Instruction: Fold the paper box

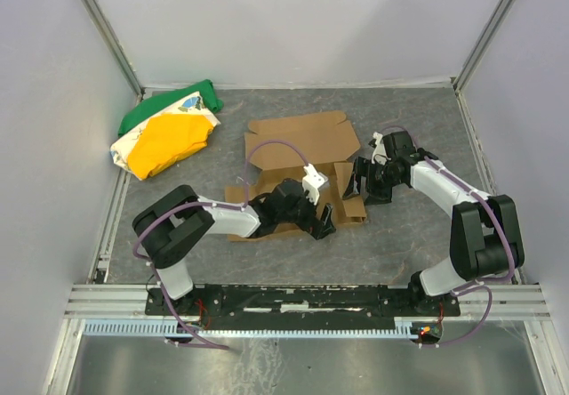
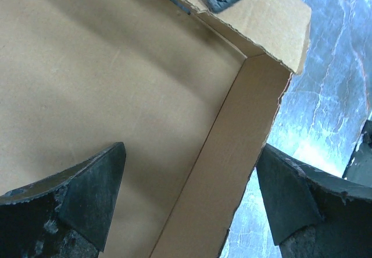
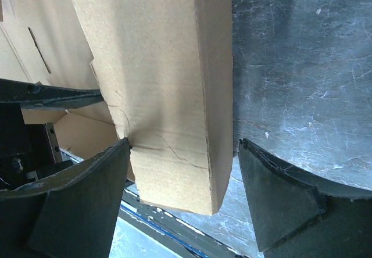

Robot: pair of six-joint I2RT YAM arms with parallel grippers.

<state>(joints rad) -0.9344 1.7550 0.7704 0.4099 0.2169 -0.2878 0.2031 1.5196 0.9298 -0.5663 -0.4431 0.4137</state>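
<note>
The brown cardboard paper box lies partly folded in the middle of the grey table, its lid panel flat toward the back. My left gripper is open over the box's near right part. In the left wrist view its jaws straddle a narrow side flap beside the box floor. My right gripper is open at the box's right side. In the right wrist view its jaws straddle a raised, doubled side flap; the left fingertip touches the flap's edge, and the right one stands apart.
A green, yellow and white cloth bundle lies at the back left. Grey walls close the table on three sides. A metal rail runs along the near edge between the arm bases.
</note>
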